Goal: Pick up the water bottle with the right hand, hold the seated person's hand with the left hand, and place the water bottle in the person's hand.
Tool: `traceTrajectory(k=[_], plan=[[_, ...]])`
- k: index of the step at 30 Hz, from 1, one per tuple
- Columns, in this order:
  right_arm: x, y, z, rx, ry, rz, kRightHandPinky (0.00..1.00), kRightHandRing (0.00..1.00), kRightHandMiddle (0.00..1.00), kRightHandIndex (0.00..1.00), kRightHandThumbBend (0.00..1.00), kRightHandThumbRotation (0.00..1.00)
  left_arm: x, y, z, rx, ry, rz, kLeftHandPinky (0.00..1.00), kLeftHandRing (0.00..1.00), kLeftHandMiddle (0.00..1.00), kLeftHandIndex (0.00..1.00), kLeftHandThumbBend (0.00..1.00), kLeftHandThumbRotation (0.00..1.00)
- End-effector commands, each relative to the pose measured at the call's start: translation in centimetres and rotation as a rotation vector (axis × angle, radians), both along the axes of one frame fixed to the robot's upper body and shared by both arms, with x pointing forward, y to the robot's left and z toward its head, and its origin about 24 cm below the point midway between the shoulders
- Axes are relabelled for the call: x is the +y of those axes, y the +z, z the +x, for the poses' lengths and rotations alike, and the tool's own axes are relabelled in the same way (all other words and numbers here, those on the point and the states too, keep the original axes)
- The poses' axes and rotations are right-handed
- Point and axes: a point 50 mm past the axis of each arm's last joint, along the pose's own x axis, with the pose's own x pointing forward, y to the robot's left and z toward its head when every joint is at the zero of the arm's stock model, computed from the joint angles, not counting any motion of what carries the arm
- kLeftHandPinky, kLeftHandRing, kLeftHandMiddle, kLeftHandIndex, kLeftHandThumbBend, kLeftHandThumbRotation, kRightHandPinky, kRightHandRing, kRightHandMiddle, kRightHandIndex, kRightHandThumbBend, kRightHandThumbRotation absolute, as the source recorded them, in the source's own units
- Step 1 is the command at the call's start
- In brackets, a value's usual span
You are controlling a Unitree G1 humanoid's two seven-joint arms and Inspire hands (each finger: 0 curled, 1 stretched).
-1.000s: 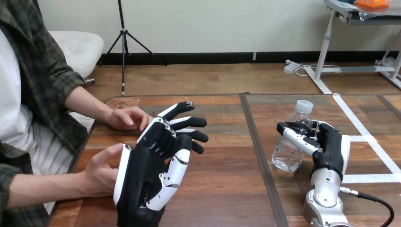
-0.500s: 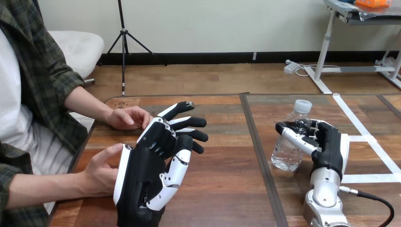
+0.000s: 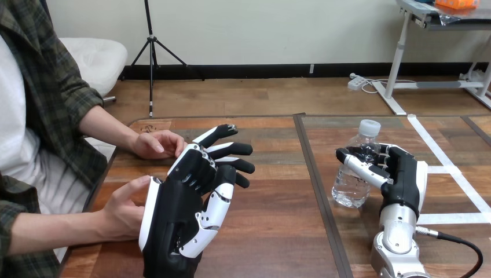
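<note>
the right hand [image 3: 405, 176] is at the table's [image 3: 278, 231] right half, its fingers [image 3: 370, 155] curled round the water bottle [image 3: 351, 185], clamped on its upper body below the white cap [image 3: 369, 127]; the bottle is upright, its base at or just above the wood, i cannot tell which; the left hand [image 3: 182, 208] hangs over the table's left half, back towards the person, fingers [image 3: 231, 149] straight and spread apart, gripping nothing; the person's hand at the view's lower left [image 3: 123, 213] lies against that hand's back, touching its white shell; the person's other hand [image 3: 155, 145] rests on the table just behind.
</note>
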Motion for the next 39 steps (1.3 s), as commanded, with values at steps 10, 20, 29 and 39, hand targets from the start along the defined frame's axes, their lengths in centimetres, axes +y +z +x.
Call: traceTrajectory(k=[10,20,29,39], plan=[[0.8,4.4,2.1,-0.256,0.073,-0.074,0.42,0.45,0.48,0.49,0.75,0.0,-0.3,1.5,0.6,-0.082,0.014,-0.032,0.47,0.58,0.66,0.75,0.27,0.42],[1.3,5.4,1.5,-0.388,0.138,-0.112,0.39,0.43,0.48,0.48,0.75,0.0,-0.2,1.6,0.7,-0.092,0.013,-0.026,0.46,0.58,0.66,0.75,0.26,0.41],[2.0,6.2,0.8,-0.501,0.207,-0.131,0.37,0.42,0.47,0.48,0.74,0.0,-0.2,1.5,0.7,-0.087,0.014,-0.024,0.46,0.58,0.66,0.76,0.28,0.41],[2.8,6.8,0.0,-0.572,0.258,-0.128,0.35,0.41,0.46,0.47,0.73,0.0,-0.1,1.6,0.7,-0.093,0.026,-0.007,0.47,0.59,0.67,0.76,0.28,0.42]])
